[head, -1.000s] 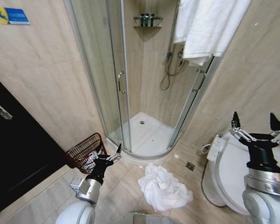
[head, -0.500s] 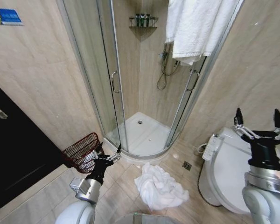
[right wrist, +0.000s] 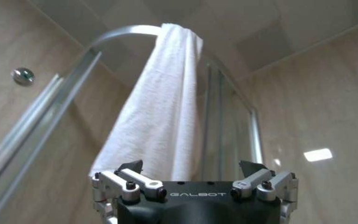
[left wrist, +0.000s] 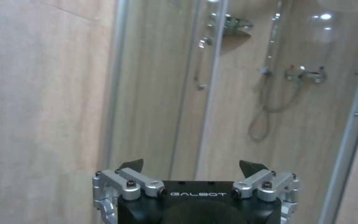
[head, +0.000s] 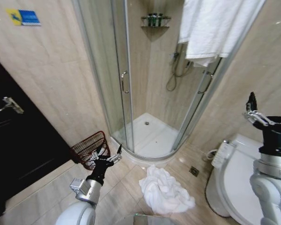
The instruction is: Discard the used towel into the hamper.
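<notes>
**Bathroom floor, towel down, left arm still, right arm rising**

Used towel (head: 165,191): white, crumpled in a heap on the tiled floor (head: 47,192), in front of the curved shower tray (head: 150,138) and just left of the toilet (head: 234,180). Nothing touches it.

Hamper (head: 90,149): dark reddish-brown wire basket, standing against the beige wall beside the shower's glass door (head: 119,79), left of the towel and apart from it. It looks tilted toward me (interior hard to make out through the weave).

My left gripper (head: 108,155): held low in front of me, raised over the floor, its tips overlapping the hamper's near rim in the head view; I cannot tell whether they touch it. Fingers spread apart, holding nothing. In the left wrist view the same gripper (left wrist: 192,169) points at the shower enclosure, gap between the fingertips plainly unfilled.

My right gripper (right wrist: 191,168): raised at my right side above the toilet, well away from the towel. Fingers spread, nothing between them. It points up at a second white towel (right wrist: 157,123) draped over the top rail of the shower (also seen hanging at the top of the head view).

Dark door (head: 18,145) with a lever handle on my far left.
</notes>
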